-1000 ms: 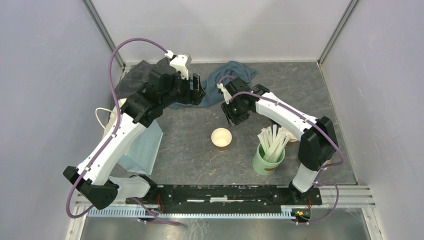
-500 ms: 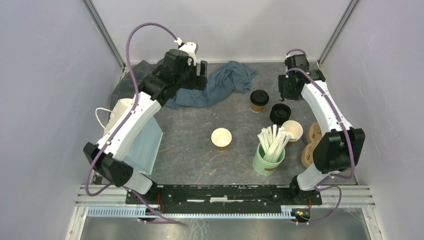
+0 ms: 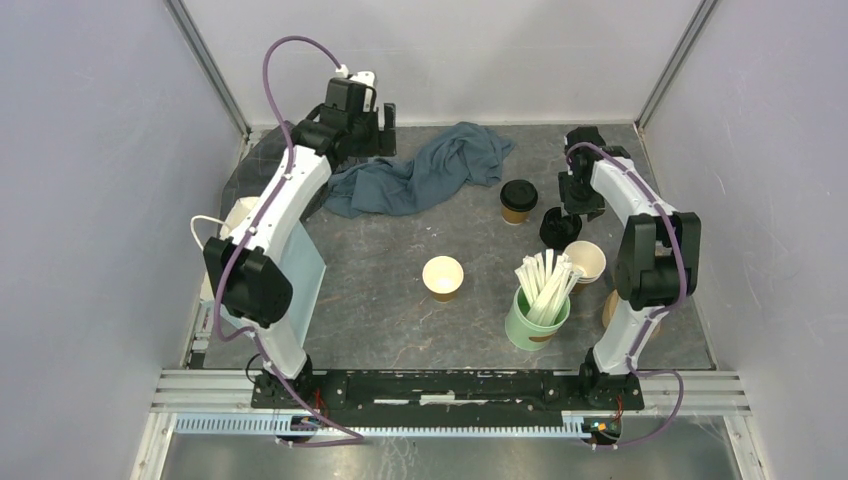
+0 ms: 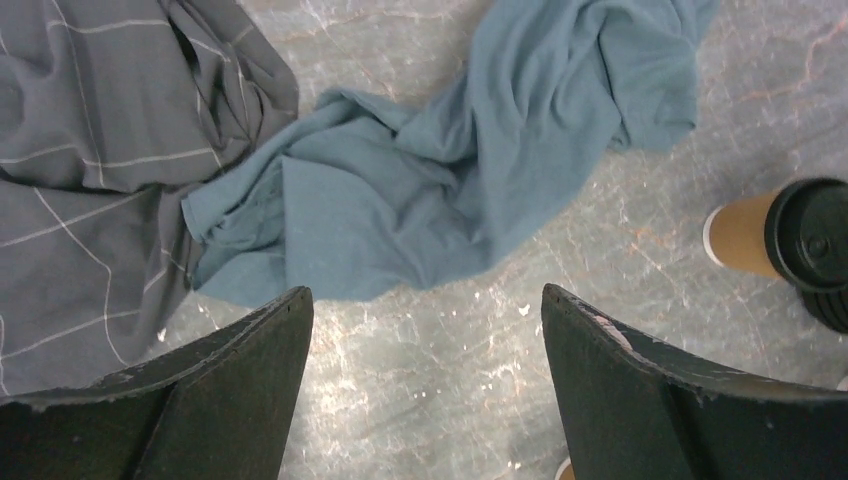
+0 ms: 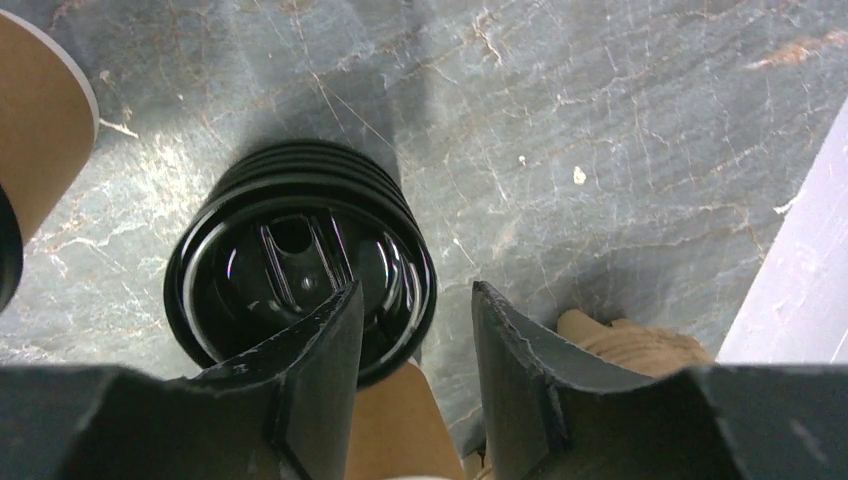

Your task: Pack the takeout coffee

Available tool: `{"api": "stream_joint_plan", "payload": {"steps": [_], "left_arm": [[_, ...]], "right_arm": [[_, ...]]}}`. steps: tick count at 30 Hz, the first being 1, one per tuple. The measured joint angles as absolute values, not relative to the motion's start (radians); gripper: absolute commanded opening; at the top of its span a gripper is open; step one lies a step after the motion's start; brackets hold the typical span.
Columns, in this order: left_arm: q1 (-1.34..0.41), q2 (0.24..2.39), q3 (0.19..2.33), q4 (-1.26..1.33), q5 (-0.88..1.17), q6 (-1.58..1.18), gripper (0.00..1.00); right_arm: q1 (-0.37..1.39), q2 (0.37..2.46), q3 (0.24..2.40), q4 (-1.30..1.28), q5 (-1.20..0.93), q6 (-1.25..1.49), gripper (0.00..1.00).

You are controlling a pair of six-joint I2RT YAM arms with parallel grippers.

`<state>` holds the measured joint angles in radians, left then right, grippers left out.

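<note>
Found lidded cup (image 4: pixel 775 240) cut off at right edge, left gripper (image 4: pixel 425 295) and right gripper (image 5: pixel 417 290) fingers apart, over marbled grey tabletop (image 3: pixel 380 270), plain walls (image 3: pixel 90 150).

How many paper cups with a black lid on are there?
1: the lidded cup stands beside the blue cloth. The black stack nearby looks like lids only, though it might hide one.

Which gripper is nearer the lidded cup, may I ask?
Right. The right gripper hangs beside the lidded cup, over the black lids; the left gripper is far off, above the blue cloth.
</note>
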<state>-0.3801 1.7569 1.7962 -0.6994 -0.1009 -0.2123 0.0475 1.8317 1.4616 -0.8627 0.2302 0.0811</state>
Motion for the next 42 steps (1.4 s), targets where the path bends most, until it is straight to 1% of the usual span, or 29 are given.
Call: {"api": "stream_joint_plan", "payload": {"steps": [6,11,21,24,29,38,42], "left_arm": [[-0.351,1.812,1.868,-0.689,-0.046,-0.213,0.90],[-0.344,1.834,1.875,-0.678,0.010,-0.213,0.90],[-0.307,1.841,1.874,-0.658,0.085,-0.215,0.89],[-0.302,1.841,1.871,-0.648,0.094,-0.215,0.89],[-0.300,1.840,1.857,-0.645,0.112,-0.215,0.89],[-0.300,1.828,1.837,-0.640,0.117,-0.215,0.89],[-0.300,1.820,1.833,-0.640,0.120,-0.215,0.89]], "right_arm": [[0.050,1.889,1.499,-0.855,0.231,0.073,0.40],[0.050,1.906,1.530,-0.855,0.240,0.072,0.35],[0.050,1.909,1.535,-0.857,0.261,0.069,0.34],[0.050,1.909,1.533,-0.858,0.264,0.069,0.31],[0.050,1.909,1.513,-0.857,0.263,0.063,0.30],[0.050,1.908,1.490,-0.855,0.263,0.059,0.23],[0.050,1.905,1.490,-0.855,0.263,0.057,0.23]]}}
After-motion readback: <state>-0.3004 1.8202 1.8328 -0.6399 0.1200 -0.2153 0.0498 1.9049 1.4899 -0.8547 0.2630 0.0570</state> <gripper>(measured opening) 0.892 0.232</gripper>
